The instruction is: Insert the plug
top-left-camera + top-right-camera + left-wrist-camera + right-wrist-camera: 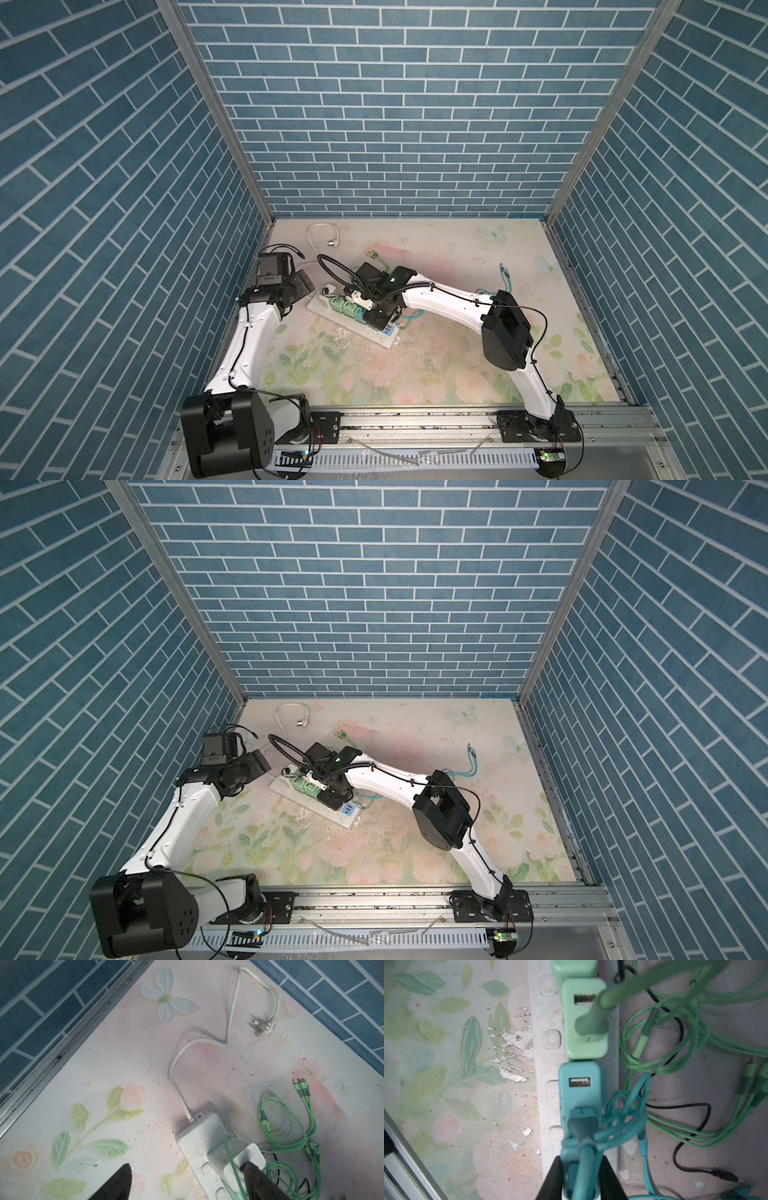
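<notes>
Right gripper (581, 1180) clamped on teal charger plug (569, 1157), which sits on power strip (370, 333) mid-worktop, next to teal charger (579, 1093). Left gripper (187, 1182) spread wide, holding nothing, over strip's far end. Strip's wall plug (331, 243) near far-left corner.

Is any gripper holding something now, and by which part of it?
The right gripper is shut on a teal charger, with one finger on each of its two sides. The left gripper is open and holds nothing.
</notes>
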